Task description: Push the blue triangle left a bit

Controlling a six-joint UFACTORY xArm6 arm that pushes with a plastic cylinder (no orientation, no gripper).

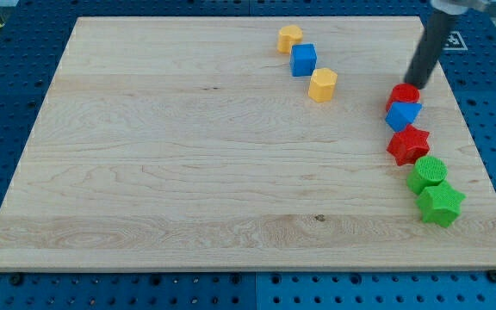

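Blue triangle (403, 114) sits at the view's right edge of the wooden board (188, 172), roughly 3 o'clock from board centre. It's packed in a column: a red block (405, 94) touching it at 12 o'clock, red star (408, 144) touching at 6 o'clock, then a green round block (426, 172) and green star (440, 204) further down.

My tip (413, 85) is at about 1 o'clock from the triangle, right behind the red block. No pincer on this rig, just a bare rod, so nothing to spread or close.

Handling guess: small, light, rigid plastic; should slide easily on the wood. There's no hold to take, only a push. Contact should go on its right face, 3 o'clock side, near mid-height of that face. Off-centre contact will likely spin it, since a triangle gives a slanted face. Neighbours touching top and bottom may drag along by friction.

Well apart at 10 o'clock: yellow block (289, 38), blue cube (303, 59), second yellow block (322, 84), in a diagonal line. Not in the way of a short leftward push.

Hard to tell:
- the tip's very end merges with the red block; can't tell if they touch
- red block's shape unclear, half hidden by the triangle
- rod's upper part cut off at the view's top
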